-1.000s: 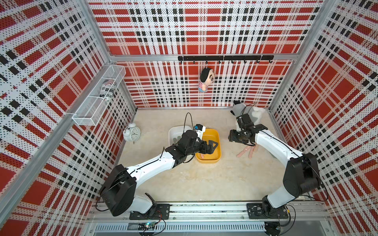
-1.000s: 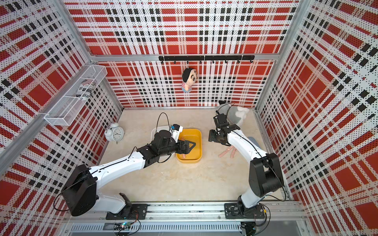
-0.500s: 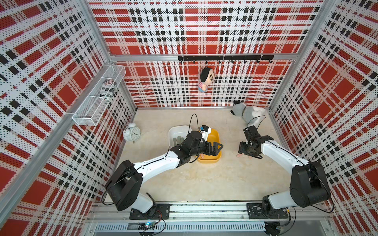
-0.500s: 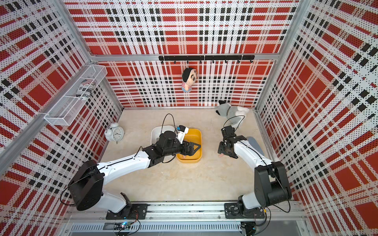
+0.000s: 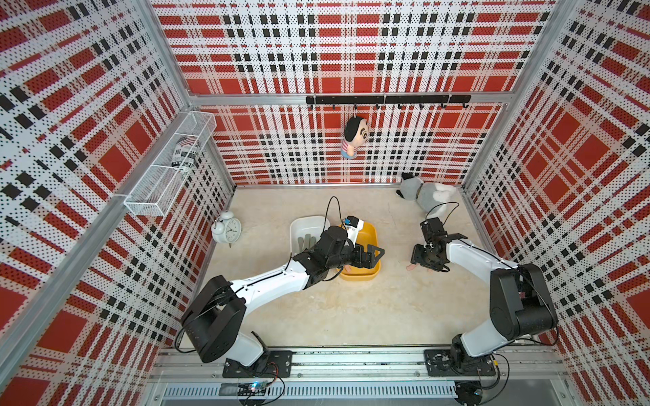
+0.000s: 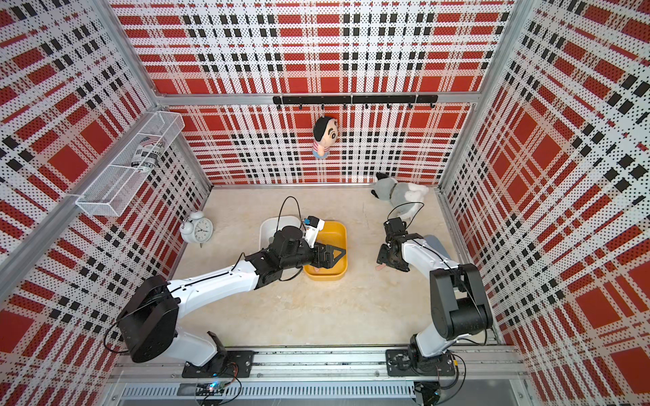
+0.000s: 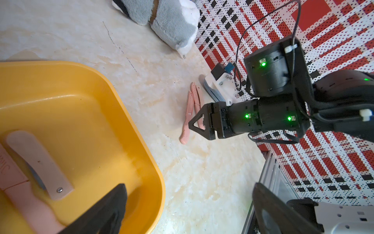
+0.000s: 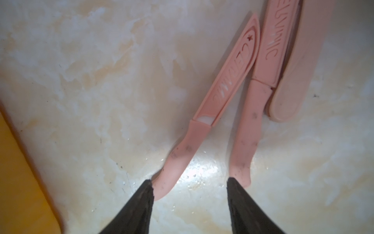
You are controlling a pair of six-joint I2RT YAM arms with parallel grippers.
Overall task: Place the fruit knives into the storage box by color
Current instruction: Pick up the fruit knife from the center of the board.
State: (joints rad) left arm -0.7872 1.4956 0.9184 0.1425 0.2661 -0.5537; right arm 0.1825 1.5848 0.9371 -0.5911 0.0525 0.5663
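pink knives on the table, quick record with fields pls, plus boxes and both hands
on table: three loose pink knives, side by side
yellow box: at least two pink knives
white box: green knives
right hand: open, fingertips at the loose knives' handle ends, holding nothing
left hand: open, empty, over yellow box

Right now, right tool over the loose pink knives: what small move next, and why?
Probably close the right tool on the nearer pink knife: one open fingertip is at that handle's end, with the second knife's end at the other fingertip.
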